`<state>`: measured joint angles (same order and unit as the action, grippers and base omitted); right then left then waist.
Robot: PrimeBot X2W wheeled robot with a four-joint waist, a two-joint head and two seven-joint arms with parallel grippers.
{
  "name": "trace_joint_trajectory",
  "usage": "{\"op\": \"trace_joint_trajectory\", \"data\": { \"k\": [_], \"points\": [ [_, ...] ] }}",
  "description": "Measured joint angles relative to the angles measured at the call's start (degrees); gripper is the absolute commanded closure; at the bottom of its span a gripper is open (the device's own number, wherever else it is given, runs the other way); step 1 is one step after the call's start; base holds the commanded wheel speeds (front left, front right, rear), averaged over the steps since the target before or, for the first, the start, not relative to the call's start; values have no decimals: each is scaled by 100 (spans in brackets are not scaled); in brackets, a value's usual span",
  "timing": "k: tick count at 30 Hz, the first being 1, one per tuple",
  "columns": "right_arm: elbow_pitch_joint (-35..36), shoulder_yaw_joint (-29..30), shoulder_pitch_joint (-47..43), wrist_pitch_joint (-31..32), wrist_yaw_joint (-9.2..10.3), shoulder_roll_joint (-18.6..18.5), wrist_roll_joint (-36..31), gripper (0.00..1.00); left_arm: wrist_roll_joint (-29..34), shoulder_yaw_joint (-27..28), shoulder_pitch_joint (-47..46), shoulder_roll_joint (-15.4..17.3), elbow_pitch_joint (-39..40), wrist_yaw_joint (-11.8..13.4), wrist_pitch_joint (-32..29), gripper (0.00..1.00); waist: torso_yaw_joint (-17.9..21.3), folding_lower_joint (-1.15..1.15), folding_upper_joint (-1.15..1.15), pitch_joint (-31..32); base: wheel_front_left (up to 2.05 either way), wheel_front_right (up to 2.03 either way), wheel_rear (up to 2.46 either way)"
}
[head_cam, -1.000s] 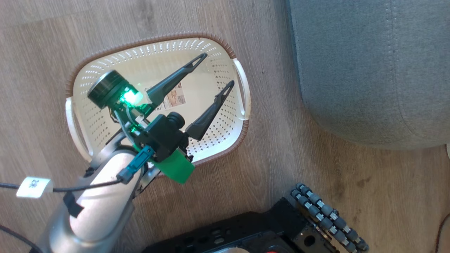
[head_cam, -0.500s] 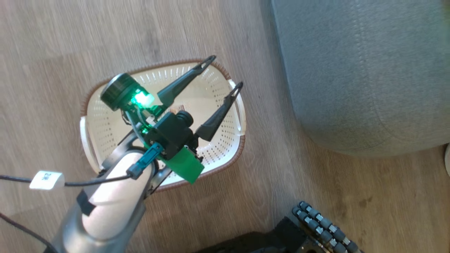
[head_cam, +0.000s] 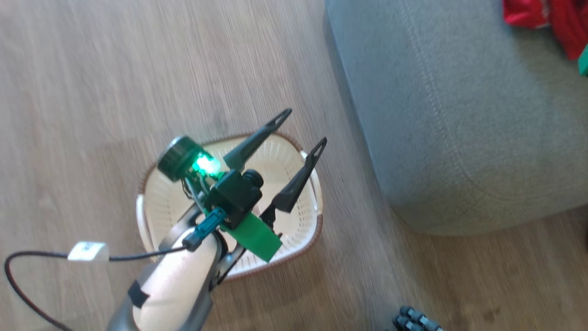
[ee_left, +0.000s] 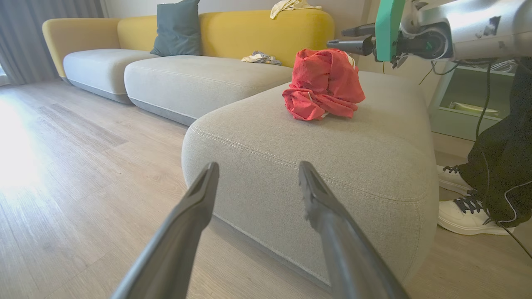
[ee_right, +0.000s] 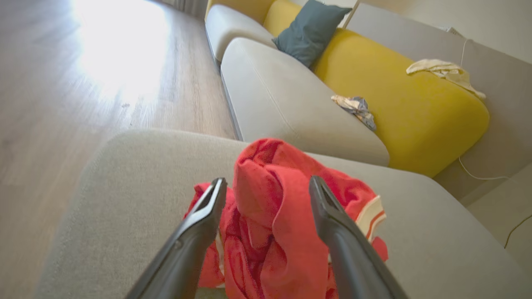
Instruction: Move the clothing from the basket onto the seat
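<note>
Wood-plank floor, with the grey seat at the end of a yellow-backed sofa. Right gripper: jaws spread wide, gripping nothing. The clothing lies in a red heap on the seat directly under and just ahead of its fingers, with one fold standing up between them (contact with the fingers not resolvable). Left gripper: jaws likewise spread, nothing between them, hovering above the basket, which sits on the floor beneath its wrist. What shows of the basket's inside past the arm is bare cream plastic, so the transfer looks essentially done. Risks, as I judge them: (1) if the right arm pulls back low, the upright fold may catch on a finger and be dragged toward the seat's rounded edge, possibly off it; a straight lift first should avoid that. (2) The heap is loose and soft and could slump. (3) A person's shoe stands on the floor just beyond the seat, off to the right of the left gripper; a wide arm swing or base turn could come close.
</note>
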<state>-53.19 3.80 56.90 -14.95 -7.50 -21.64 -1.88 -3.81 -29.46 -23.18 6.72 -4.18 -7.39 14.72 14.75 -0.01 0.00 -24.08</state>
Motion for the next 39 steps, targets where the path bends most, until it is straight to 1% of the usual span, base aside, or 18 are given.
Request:
{"op": "trace_joint_trajectory", "data": {
  "k": [5,10,13,14,18,21,24,29,33,39],
  "points": [
    [872,-547,-562,0,0,-116,862,0,-31,176,360,-147,-36,2,0,0,-77,0,0,547,0,0,0],
    [1758,-793,-1243,1,0,-313,1384,0,-58,394,619,-254,-36,63,0,0,-190,0,0,1022,0,0,0],
    [2317,-869,-1653,1,0,-341,1519,0,-56,485,710,-298,-34,136,0,0,-314,0,0,1226,0,0,0],
    [2317,-869,-1653,1,0,-341,1519,0,-56,485,710,-298,-34,136,0,0,-314,0,0,1226,0,0,0],
    [2985,-905,-2300,1,0,-301,1641,0,-57,747,827,-320,10,333,0,0,-542,0,0,1417,0,0,0],
    [3439,-828,-2738,1,0,-144,1653,0,-63,950,951,-339,23,455,0,0,-709,0,0,1536,0,0,0],
    [3822,-751,-3101,1,0,64,1440,0,-134,1213,1060,-355,42,647,0,0,-879,0,0,1638,0,0,0],
    [4263,-616,-3681,1,0,578,1395,0,-136,1628,1205,-374,94,958,0,0,-1170,0,0,1793,0,0,0],
    [4464,-527,-4051,1,0,860,1308,0,-176,1836,1379,-383,80,1140,0,0,-1399,0,0,1899,0,0,0],
    [4554,-374,-4593,1,0,1317,979,0,-181,1875,1584,-388,-42,1367,0,0,-1726,0,0,2049,0,0,0]
  ]
}}
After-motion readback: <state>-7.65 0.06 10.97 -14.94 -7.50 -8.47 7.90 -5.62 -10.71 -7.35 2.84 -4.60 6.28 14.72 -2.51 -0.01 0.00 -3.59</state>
